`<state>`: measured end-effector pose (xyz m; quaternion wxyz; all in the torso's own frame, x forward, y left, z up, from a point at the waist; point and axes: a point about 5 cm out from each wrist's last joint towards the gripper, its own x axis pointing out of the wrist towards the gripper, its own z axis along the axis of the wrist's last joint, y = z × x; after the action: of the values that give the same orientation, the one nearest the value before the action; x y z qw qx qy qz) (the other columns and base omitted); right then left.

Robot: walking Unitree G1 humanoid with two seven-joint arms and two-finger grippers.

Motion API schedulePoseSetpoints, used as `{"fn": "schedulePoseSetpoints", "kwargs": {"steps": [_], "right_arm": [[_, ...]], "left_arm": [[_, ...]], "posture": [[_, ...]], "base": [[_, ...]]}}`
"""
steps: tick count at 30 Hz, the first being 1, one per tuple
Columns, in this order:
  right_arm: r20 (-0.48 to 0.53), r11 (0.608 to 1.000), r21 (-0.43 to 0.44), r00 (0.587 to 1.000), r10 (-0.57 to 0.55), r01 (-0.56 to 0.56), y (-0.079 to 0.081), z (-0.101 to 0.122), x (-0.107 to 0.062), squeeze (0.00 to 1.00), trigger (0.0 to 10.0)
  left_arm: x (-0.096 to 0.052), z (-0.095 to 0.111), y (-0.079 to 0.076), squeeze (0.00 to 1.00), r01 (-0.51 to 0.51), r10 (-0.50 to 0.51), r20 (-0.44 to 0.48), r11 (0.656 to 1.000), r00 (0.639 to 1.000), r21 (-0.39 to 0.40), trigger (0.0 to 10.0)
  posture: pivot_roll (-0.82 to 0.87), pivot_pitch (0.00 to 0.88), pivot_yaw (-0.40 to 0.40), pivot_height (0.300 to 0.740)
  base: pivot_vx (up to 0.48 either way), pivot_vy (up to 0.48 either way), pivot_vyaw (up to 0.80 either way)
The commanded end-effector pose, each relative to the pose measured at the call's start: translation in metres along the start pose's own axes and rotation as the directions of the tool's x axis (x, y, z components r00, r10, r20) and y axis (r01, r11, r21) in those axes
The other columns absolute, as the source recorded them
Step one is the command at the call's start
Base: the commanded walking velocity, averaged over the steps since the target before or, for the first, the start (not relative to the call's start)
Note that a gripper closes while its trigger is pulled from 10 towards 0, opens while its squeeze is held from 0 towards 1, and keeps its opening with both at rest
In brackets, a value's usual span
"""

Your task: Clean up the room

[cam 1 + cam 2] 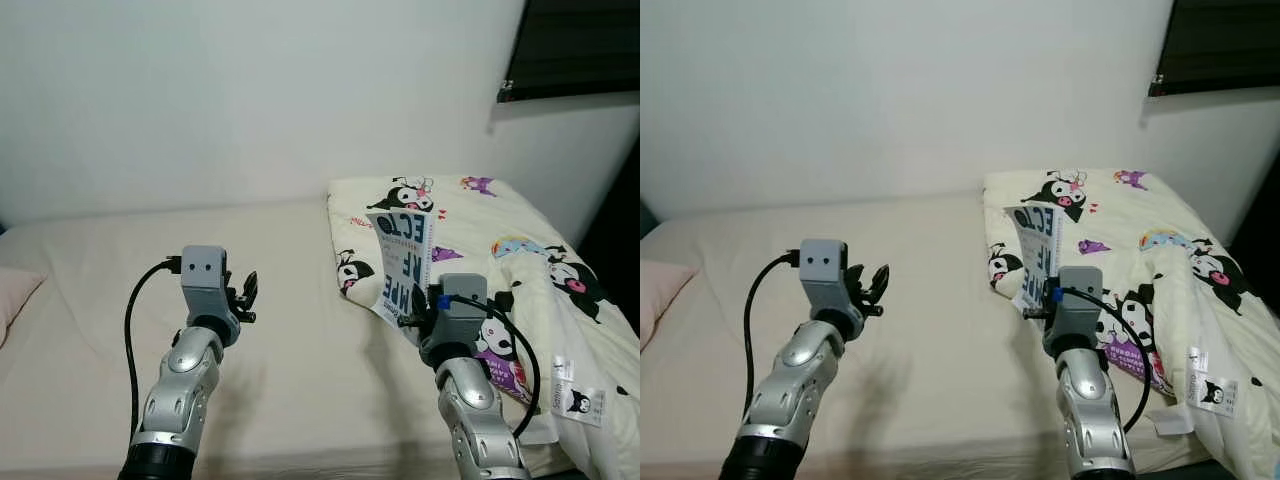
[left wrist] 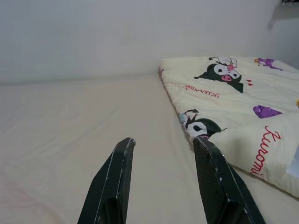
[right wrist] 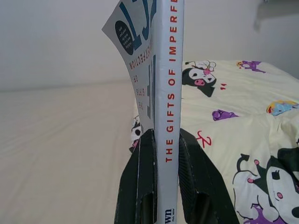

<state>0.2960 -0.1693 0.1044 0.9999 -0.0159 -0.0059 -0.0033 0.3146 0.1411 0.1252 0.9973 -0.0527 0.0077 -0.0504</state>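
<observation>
Hidden: the book's (image 3: 168, 93) lower end is cut off between the claw fingers; cover title partly readable.
Right claw (image 3: 166, 154): pinching the book by its spine, fingers (image 3: 145, 177) on both covers.
Book position: upright above the bed (image 1: 290, 300), at the cartoon-print comforter's (image 1: 520, 260) edge.
Left claw (image 2: 163, 158): spread, hovering over the bare sheet.
</observation>
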Motion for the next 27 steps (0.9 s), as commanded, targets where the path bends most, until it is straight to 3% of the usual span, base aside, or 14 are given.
{"fn": "schedulePoseSetpoints", "kwargs": {"steps": [1,7,8,12,16,27], "right_arm": [[0.002,1.0,0.007,1.0,0.012,-0.012,0.003,0.0014,0.0017,0.0,10.0],[0.002,1.0,0.007,1.0,0.012,-0.012,0.003,0.0014,0.0017,0.0,10.0],[0.001,1.0,-0.003,1.0,0.006,-0.006,0.0022,0.0015,0.0021,0.0,10.0],[0.0,1.0,0.0,1.0,-0.015,0.015,0.0014,0.0014,0.0027,0.0,10.0],[-0.005,1.0,0.006,1.0,-0.007,0.007,0.0024,0.0008,0.003,0.0,10.0],[-0.006,1.0,-0.005,1.0,-0.005,0.004,0.0046,0.001,0.0036,0.0,10.0]], "left_arm": [[0.0008,-0.0004,0.0026,0.0,-0.003,0.003,-0.008,1.0,1.0,0.011,10.0],[0.0008,-0.0004,0.0026,0.0,-0.003,0.003,-0.008,1.0,1.0,0.011,10.0],[0.0008,0.0002,0.0015,0.0,0.011,-0.01,-0.011,0.999,1.0,0.045,10.0],[-0.0012,-0.003,0.0037,0.0,-0.034,0.033,-0.031,0.999,0.999,-0.016,10.0],[-0.0019,-0.0034,0.0055,0.0,-0.043,0.042,-0.036,0.999,0.998,-0.023,10.0],[-0.0015,-0.0039,0.0053,0.0,-0.018,0.019,-0.032,1.0,0.999,0.02,10.0]], "posture": [[-0.01,0.0,0.026,0.74],[-0.01,0.0,0.026,0.74],[-0.01,0.0,0.025,0.74],[-0.01,0.0,0.022,0.74],[-0.01,0.0,0.022,0.74],[-0.01,0.0,0.022,0.74]], "base": [[0.0,0.0,0.0],[0.0,0.0,0.0],[0.0,-0.458,0.8],[0.0,0.0,0.0],[0.0,0.0,0.0],[0.0,0.0,0.0]]}}
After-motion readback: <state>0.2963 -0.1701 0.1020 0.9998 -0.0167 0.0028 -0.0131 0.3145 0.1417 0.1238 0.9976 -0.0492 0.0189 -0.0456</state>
